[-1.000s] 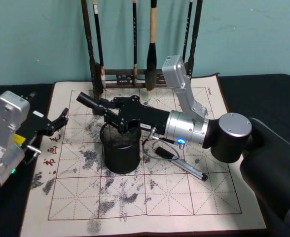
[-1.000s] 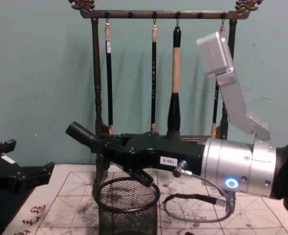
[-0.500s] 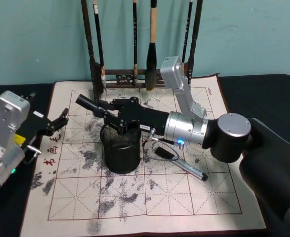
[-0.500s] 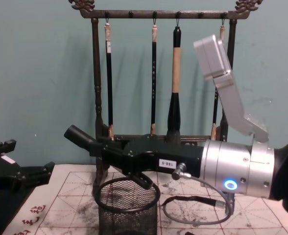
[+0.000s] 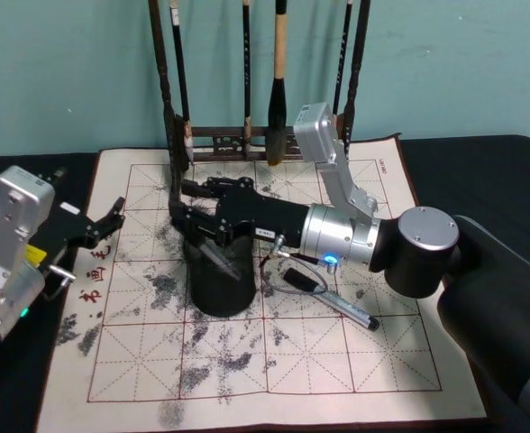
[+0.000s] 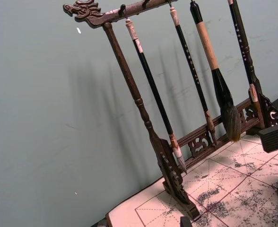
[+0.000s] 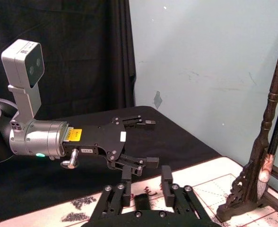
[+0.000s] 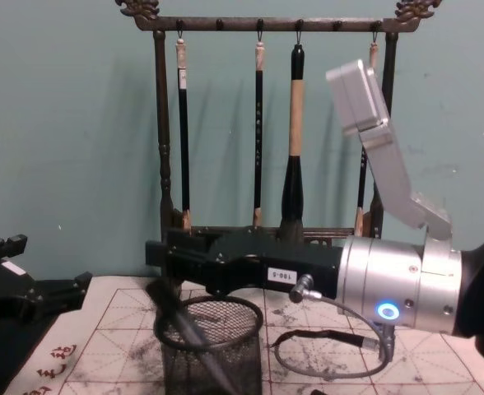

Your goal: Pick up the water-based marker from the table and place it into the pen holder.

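The water-based marker is seen tilted inside the pen holder, its upper end leaning over the rim and its lower end sunk behind the black mesh. It is blurred in the chest view. In the head view it shows as a grey slant across the holder's mouth. The marker lies just below the right gripper and is not gripped by it. In the right wrist view the two black fingers are spread apart with nothing between them.

The right arm is stretched out level and low directly above the pen holder. Its black gripper body spans the rim, and its silver forearm section, lit by a blue ring, sits on the holder's right. A white label on the gripper body carries small print that appears to read "100-5", though this cannot be told for sure.

The left gripper is held to the left of the pen holder, well apart from it, with its fingers open and empty. A yellow label on that arm is too small to be read.

A second pen with a silver barrel lies flat on the felt mat, to the right of the pen holder on the table. Red characters are printed on the mat to the holder's left, but cannot be read. Behind the holder stands the wooden brush rack.
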